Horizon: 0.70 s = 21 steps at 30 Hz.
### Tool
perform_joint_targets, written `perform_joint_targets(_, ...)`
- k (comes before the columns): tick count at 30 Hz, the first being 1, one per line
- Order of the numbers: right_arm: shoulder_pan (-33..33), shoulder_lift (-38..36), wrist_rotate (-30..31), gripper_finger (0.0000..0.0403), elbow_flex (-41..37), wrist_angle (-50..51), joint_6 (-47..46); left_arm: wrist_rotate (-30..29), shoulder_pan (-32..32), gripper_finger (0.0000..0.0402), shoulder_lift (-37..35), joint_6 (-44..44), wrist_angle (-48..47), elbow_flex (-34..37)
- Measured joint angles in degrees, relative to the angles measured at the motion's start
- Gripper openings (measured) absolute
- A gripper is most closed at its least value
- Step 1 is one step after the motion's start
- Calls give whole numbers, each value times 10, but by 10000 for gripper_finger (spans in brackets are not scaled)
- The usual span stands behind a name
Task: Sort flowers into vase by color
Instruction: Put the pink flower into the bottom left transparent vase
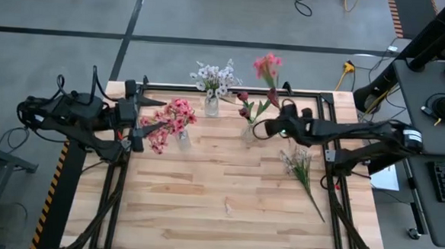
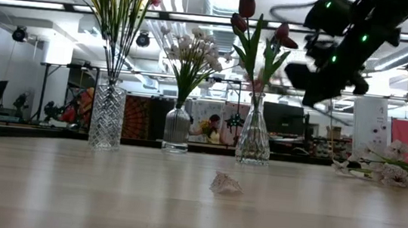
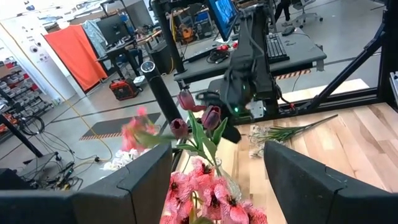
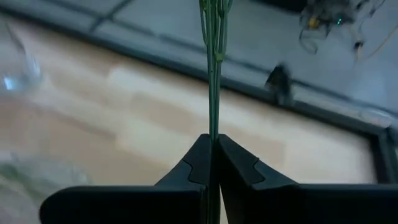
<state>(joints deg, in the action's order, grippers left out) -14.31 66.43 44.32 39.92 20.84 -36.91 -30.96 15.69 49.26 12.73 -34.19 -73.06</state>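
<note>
Pinching a pink stem [image 4: 213,74], right tool [image 4: 213,163] risks slip or knocking tulip vase [image 1: 249,133]; left tool [image 1: 142,125] spread, idle by pink vase [image 1: 182,140].

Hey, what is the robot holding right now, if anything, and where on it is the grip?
The right gripper is shut on a pink flower, pinching its thin green stalk. The left gripper is open and holds nothing.

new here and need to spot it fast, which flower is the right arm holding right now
On the wooden table, look past its far edge by the right-hand vase of dark red tulips. There the right gripper is shut on a thin green stalk topped by a pink bloom, the only flower neither in a vase nor lying down.
</note>
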Motion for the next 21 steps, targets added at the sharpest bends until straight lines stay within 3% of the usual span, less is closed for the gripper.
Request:
perform_joint_targets(7,0,-101,50,13,1,-41,77,0,0,237,9,1,15,0)
perform_joint_targets(21,16,-175,64,13,1,-351,392,0,0,237,12,2,32,0)
